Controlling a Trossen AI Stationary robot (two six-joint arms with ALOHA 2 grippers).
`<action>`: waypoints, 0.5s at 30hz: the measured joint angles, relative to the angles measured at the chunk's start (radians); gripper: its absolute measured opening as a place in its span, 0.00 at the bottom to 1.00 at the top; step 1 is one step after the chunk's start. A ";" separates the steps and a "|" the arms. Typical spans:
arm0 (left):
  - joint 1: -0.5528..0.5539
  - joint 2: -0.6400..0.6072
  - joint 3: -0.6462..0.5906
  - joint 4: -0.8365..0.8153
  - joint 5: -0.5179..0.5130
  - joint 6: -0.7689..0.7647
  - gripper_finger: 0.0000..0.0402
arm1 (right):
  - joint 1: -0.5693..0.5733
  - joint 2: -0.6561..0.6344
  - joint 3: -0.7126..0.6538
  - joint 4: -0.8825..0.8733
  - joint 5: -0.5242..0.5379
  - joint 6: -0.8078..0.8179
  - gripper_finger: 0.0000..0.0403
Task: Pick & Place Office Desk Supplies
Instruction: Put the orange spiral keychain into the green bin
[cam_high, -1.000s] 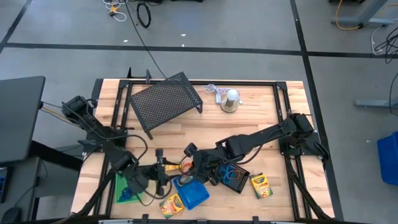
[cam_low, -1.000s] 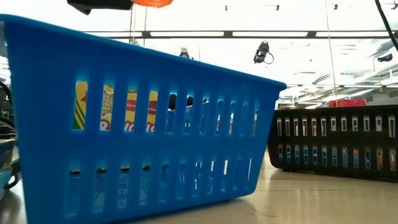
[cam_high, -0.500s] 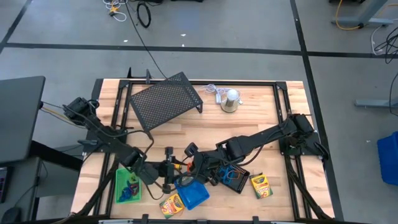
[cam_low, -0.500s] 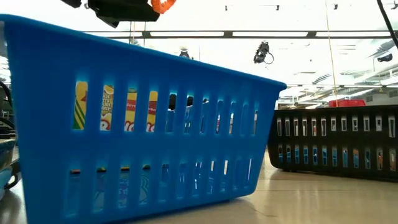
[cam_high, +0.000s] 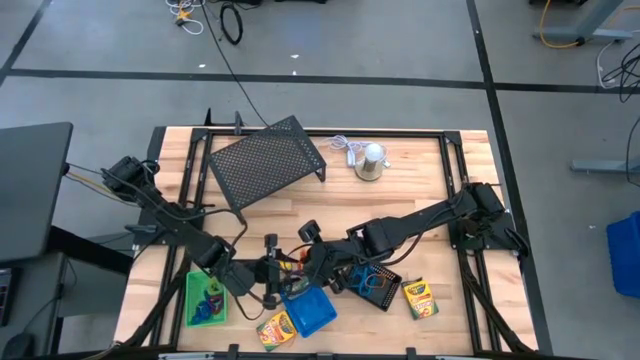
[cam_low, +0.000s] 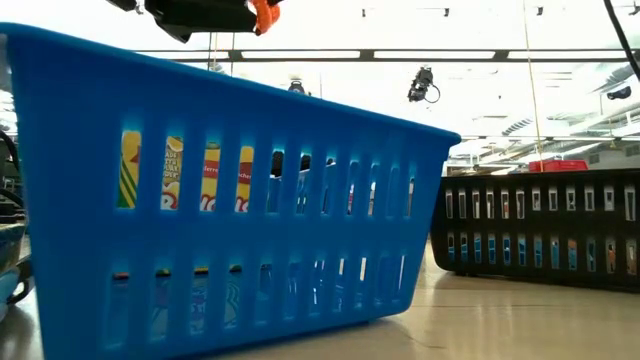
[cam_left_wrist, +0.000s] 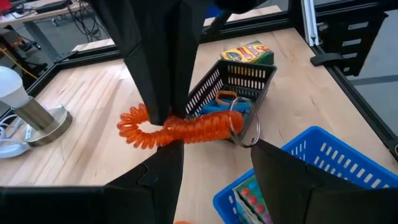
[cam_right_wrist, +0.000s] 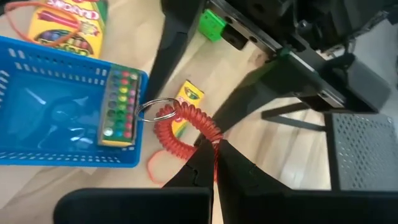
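Orange coiled loop (cam_left_wrist: 180, 127) is hanging in the air above the front-middle of the table, just behind the blue tray (cam_high: 312, 312), with a metal ring dangling at one end.

Going left to right:
- Green tray (cam_high: 205, 300) is sitting at the front left, now uncovered, since the left arm has been swinging off it toward the middle over the last second.
- Left gripper (cam_left_wrist: 214, 162) is now parking right in front of the coil. Its jaws are standing fairly wide, holding nothing, with the coil just ahead of the gap.
- Right gripper (cam_right_wrist: 211, 149) is staying pinched tight on the coil's middle and barely shifting.
- Black mesh tray (cam_high: 380, 283) is lying just right of the grippers with loops inside.
- A crayon box (cam_high: 418, 297) is lying beside that tray.

Meaning, as a guess: a handover or a two-handed stretch is getting set up, and the coil is not placed in any tray yet. The risk is the springy coil slipping while it is changing grip.
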 joint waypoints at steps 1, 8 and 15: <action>0.000 0.000 0.000 0.000 0.000 -0.003 0.49 | 0.000 0.000 0.000 0.000 0.014 0.004 0.01; -0.008 0.000 0.000 0.000 -0.023 -0.002 0.49 | 0.003 -0.005 0.000 -0.003 0.026 0.012 0.01; 0.000 0.000 0.000 0.014 -0.053 0.012 0.49 | 0.008 -0.006 0.000 0.011 0.021 0.015 0.01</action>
